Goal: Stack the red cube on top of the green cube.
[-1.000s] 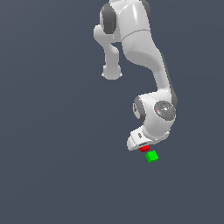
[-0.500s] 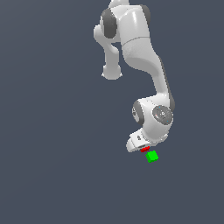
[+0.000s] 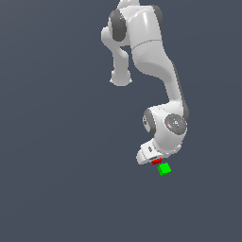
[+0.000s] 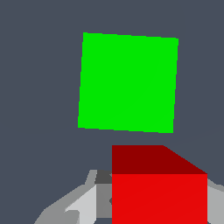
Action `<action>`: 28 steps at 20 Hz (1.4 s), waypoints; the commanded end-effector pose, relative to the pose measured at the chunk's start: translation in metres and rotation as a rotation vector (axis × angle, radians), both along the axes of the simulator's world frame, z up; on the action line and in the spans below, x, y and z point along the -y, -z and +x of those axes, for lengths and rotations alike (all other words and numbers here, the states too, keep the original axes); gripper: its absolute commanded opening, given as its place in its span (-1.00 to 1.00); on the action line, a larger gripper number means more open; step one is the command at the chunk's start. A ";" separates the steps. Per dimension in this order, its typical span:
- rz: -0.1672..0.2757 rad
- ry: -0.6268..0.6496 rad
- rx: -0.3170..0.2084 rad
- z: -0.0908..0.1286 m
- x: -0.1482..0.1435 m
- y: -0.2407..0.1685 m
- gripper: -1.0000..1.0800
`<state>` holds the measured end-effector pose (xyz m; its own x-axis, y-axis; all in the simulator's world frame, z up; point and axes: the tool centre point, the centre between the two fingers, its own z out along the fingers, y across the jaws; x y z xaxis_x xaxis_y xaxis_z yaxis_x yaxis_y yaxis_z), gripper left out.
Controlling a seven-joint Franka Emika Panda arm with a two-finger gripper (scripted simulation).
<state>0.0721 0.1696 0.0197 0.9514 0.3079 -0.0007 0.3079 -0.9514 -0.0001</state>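
In the wrist view the red cube (image 4: 159,192) sits between the grey fingers (image 4: 89,202) of my gripper (image 4: 159,199), which is shut on it. The green cube (image 4: 127,82) lies on the dark floor just beyond the red one, a narrow strip of floor apart, and nothing covers its top face. In the exterior view only a sliver of the red cube (image 3: 157,161) shows under my white gripper (image 3: 152,158). There the green cube (image 3: 164,168) lies close beside that sliver, toward the exterior view's right and slightly lower in the picture.
A plain dark grey floor (image 3: 56,179) fills both views. The white arm (image 3: 156,61) reaches down from the top of the exterior view. No other objects show.
The upper arm has shifted slightly down in the exterior view and the elbow has dropped a little. The gripper and both cubes stand almost where they were.
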 end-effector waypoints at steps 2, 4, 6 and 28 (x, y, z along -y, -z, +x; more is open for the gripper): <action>0.000 0.000 0.000 0.000 0.000 -0.003 -1.00; 0.000 0.000 0.000 0.000 0.000 -0.008 -1.00; 0.000 0.000 0.000 -0.001 0.000 -0.016 -1.00; 0.000 0.000 0.002 0.001 0.000 -0.098 -1.00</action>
